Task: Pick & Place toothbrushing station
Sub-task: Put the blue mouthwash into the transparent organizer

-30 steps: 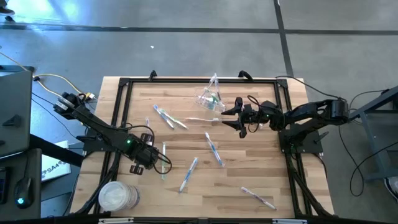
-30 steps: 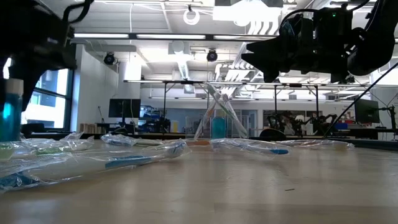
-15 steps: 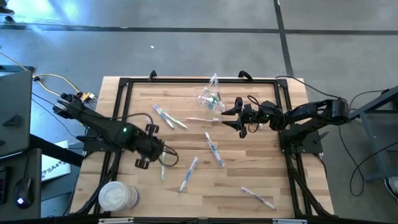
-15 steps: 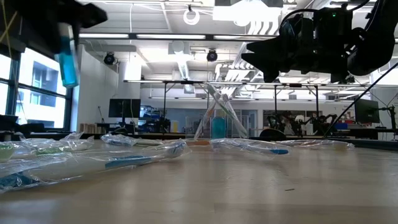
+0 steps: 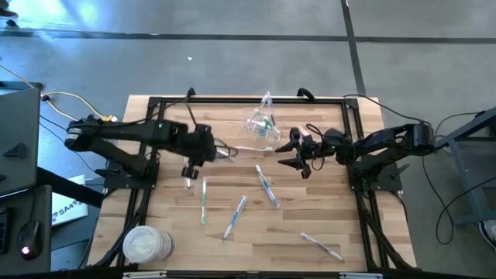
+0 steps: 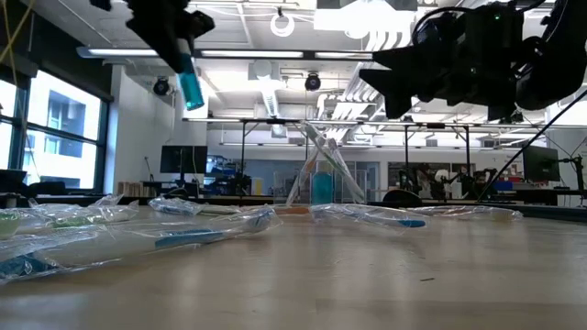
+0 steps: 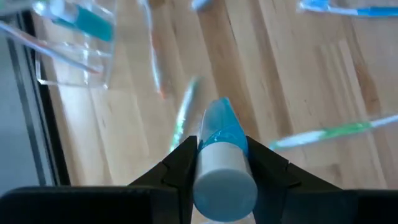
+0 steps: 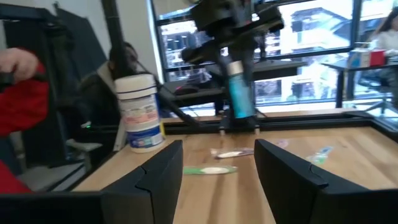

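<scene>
White-capped and blue, the small tube [image 7: 222, 163] you are after sits pinched between the fingers of your left hand [image 5: 188, 161]; that hand hangs above the worktop [image 5: 310, 209], over its left-middle part, with the tube's blue body pointing down in the low view; your right hand [image 5: 298, 153] hovers right of centre, its fingers spread wide and holding nothing; the clear plastic cup [image 5: 260, 122] stands upright near the far edge, between the two hands, with a brush or two in it; wrapped toothbrushes [image 5: 266, 186] lie scattered across the wood, one green-handled [image 5: 204, 200] just below your left hand; a white lidded tub rests at the near left corner.
</scene>
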Available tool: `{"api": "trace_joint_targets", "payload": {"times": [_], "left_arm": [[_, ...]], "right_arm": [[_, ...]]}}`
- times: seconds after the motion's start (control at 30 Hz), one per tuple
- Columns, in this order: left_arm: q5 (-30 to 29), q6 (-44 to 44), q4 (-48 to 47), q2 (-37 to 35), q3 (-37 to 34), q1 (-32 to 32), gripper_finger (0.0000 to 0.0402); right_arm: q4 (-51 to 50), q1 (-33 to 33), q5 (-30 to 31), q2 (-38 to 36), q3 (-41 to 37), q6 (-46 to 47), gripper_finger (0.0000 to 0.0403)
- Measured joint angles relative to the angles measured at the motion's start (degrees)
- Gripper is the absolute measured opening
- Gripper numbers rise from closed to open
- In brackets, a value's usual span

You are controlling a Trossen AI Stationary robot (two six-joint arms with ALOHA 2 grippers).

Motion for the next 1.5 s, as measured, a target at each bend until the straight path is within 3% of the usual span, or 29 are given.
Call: {"api": "trace_joint_targets", "payload": {"times": [0.23, 0.53, 0.83, 1.1, 1.23, 1.5], "left_arm": [[3.5, 9.4, 7.5, 1.2, 0.1, 8.1, 0.0106], [3.7, 20.0, 13.4, 8.7, 1.5, 13.8, 0.0106], [4.4, 27.6, 12.7, 19.2, 13.6, 17.5, 0.0106], [11.4, 30.0, 9.3, 27.2, 26.3, 21.0, 0.0106], [14.1, 31.0, 8.3, 30.9, 28.8, 21.9, 0.0106], [12.6, 37.8, 8.1, 34.8, 29.2, 22.5, 0.0106]], "right_arm": [[0.0, 2.7, 0.1, 0.0, 0.0, -0.1, 0.0191], [0.0, 6.2, 0.4, 0.0, 0.0, 0.6, 0.0191], [0.2, 11.1, 0.3, 0.0, 0.0, 0.1, 0.0191], [0.3, 15.8, 0.3, 0.0, 0.0, -0.4, 0.0191], [0.5, 17.5, 0.4, 0.0, 0.0, -0.4, 0.0191], [1.3, 19.9, 0.9, 0.0, 0.0, -0.2, 0.0191]]}}
